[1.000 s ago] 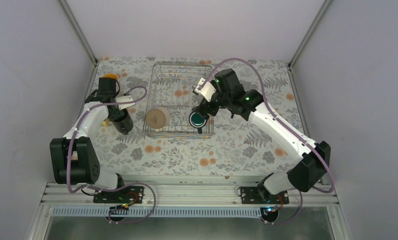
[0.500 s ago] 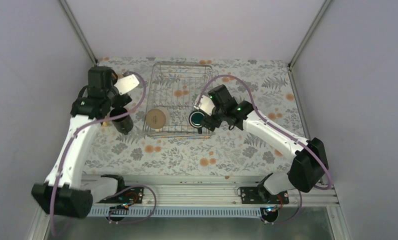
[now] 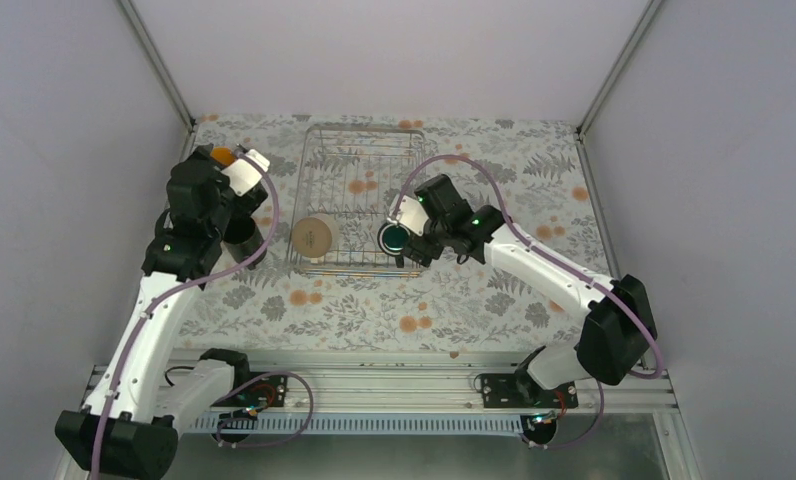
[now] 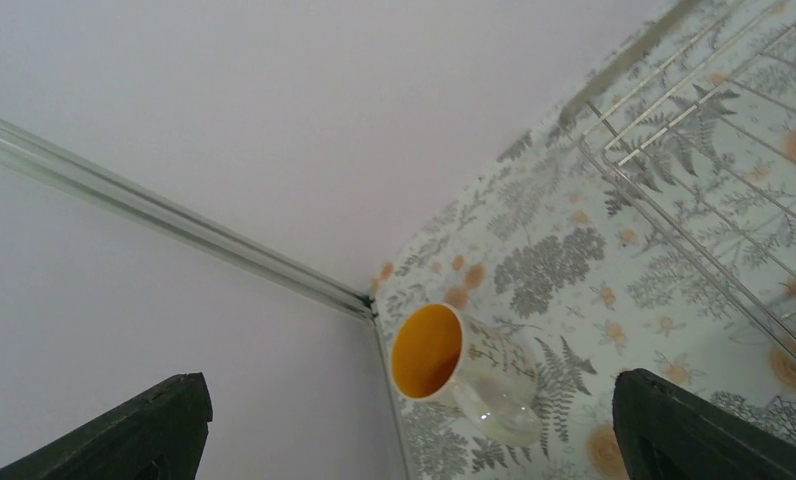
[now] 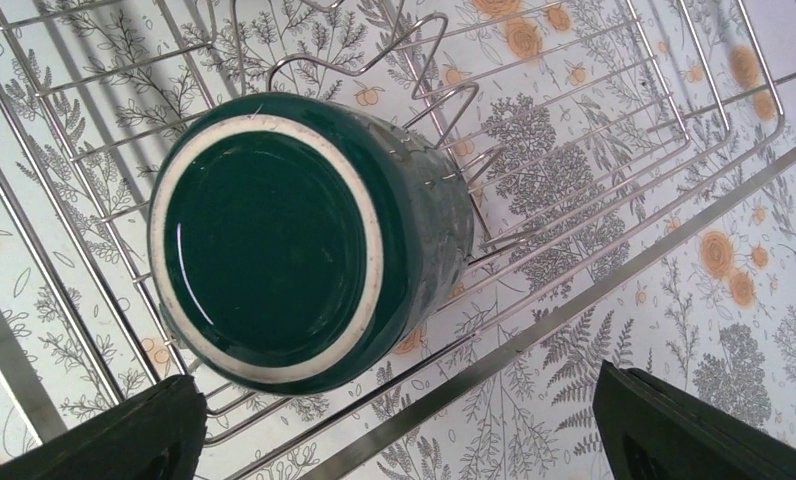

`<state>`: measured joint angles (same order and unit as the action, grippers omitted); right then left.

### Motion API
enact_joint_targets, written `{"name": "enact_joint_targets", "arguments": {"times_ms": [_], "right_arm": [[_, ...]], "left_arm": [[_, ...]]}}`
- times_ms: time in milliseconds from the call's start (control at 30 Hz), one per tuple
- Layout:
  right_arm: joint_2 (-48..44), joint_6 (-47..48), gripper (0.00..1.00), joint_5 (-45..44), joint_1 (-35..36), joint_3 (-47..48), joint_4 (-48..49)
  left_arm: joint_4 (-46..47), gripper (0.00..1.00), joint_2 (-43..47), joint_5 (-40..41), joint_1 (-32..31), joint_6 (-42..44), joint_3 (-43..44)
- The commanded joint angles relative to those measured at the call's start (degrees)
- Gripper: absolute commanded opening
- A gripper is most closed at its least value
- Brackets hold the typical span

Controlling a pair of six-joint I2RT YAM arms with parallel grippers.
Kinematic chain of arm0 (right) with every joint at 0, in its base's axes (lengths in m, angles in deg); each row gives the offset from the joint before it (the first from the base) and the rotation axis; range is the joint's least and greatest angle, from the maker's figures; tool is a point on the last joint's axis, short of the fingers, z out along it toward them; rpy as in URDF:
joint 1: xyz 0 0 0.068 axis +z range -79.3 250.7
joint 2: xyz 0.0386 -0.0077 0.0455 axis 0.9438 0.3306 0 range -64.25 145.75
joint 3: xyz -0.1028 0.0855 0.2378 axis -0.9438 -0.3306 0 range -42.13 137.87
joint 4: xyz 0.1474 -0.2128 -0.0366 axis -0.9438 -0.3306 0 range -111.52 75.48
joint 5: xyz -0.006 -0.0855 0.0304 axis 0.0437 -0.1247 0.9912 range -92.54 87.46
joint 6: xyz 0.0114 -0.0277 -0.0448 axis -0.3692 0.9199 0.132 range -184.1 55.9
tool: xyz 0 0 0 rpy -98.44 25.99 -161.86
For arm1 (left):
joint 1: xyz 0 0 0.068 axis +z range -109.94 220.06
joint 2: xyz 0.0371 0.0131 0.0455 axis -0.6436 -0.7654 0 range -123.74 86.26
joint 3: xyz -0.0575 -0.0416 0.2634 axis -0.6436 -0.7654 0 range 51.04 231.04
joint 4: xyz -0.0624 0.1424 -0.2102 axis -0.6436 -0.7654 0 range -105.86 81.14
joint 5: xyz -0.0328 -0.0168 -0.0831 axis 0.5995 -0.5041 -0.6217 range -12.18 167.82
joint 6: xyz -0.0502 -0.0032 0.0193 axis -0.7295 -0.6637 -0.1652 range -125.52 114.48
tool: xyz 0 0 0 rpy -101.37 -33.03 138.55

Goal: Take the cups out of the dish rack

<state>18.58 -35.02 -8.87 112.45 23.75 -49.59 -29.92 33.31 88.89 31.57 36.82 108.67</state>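
dish rack [image 3: 359,160] holds green cup [image 3: 395,238], cream cup [image 3: 314,236]

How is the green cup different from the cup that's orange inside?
The green cup is dark green; the orange-lined cup is pale outside. The green cup sits bottom-up in the dish rack; the orange-lined cup is out on the table, its opening showing. Both are round cups.

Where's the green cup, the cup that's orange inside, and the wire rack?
green cup [image 5: 274,235]: right wrist view, on its round bottom.
orange cup [image 4: 426,350]: left wrist view, on its orange inside.
wire rack [image 3: 364,128]: top view, on its far rim.
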Motion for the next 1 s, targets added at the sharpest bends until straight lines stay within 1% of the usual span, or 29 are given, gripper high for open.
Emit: {"name": "enact_joint_targets", "arguments": {"times_ms": [0,100,300,400,533,633,800,967], "right_arm": [[0.34,1.2,1.0,-0.35,0.65,-1.21,0.66],[0.3,1.8,1.0,-0.19,0.74,-2.69,0.99],[1.99,2.59,1.0,-1.49,0.76,-6.23,2.43],[2.5,2.56,1.0,-1.35,1.01,-6.01,3.69],[2.83,3.77,1.0,-1.2,1.77,-6.2,6.75],[5.45,4.45,1.0,-3.32,2.26,-5.6,8.3],[8.66,5.83,1.0,-1.22,2.81,-3.1,8.29],[11.25,6.75,1.0,-1.56,4.27,0.92,6.66]], "left_arm": [[3.29,1.0,-1.61,0.12,0.12,-2.16,-0.81],[3.65,1.0,-3.41,-0.02,0.11,-3.47,-1.12],[6.01,1.0,-5.74,-2.96,-0.19,-6.46,-1.64],[6.61,1.0,-7.71,-4.27,-0.91,-7.93,-0.82],[9.75,1.0,-9.98,-3.36,-1.95,-7.64,-1.77],[10.29,1.0,-12.44,-1.48,-2.57,-7.4,-1.66],[11.5,1.0,-13.56,-1.97,-2.75,-6.9,-2.13],[11.78,1.0,-14.14,-2.61,-2.78,-6.8,-2.06]]}}
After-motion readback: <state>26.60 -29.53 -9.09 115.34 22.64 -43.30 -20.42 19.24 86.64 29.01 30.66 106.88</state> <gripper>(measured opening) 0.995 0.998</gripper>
